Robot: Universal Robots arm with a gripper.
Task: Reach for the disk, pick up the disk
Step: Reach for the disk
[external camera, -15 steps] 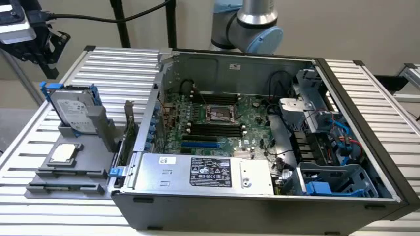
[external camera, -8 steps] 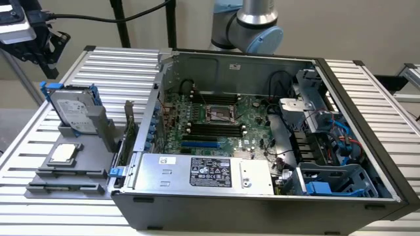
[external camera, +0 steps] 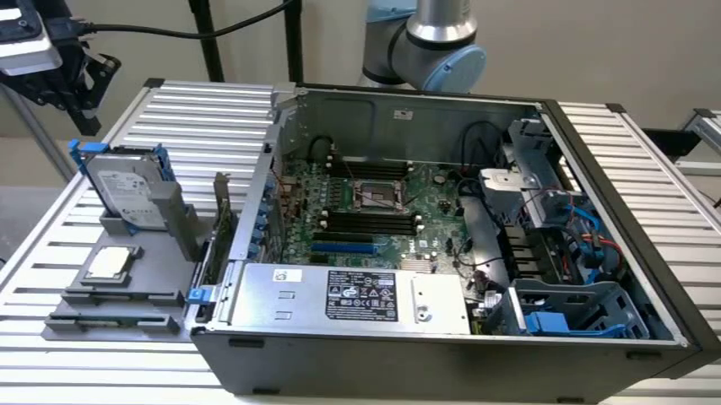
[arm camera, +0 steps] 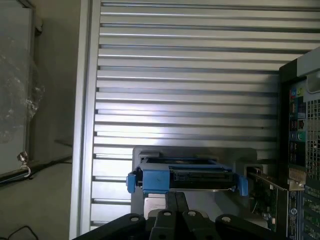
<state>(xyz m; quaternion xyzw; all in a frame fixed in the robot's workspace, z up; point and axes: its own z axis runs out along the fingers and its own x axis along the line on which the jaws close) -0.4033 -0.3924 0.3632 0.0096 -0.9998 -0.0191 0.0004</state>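
Note:
The disk point(external camera: 127, 189) is a silver-grey hard drive with a white label in a blue carrier bracket. It stands on edge in a grey holder point(external camera: 147, 232) at the exterior view's left, beside the computer case. My gripper point(external camera: 81, 108) hangs above it, a little further back and apart from it. In the wrist view the disk point(arm camera: 185, 178) shows its top edge and blue bracket just beyond my gripper point(arm camera: 175, 201). The two fingers point(arm camera: 170, 202) lie together with nothing between them.
An open computer case point(external camera: 451, 354) takes up the middle and right of the slatted metal table point(external camera: 192, 110). A silver box with a black label point(external camera: 360, 295) sits at its front. A small square chip point(external camera: 110, 262) lies on a grey tray in front of the disk. A card point(external camera: 222, 221) stands beside the holder.

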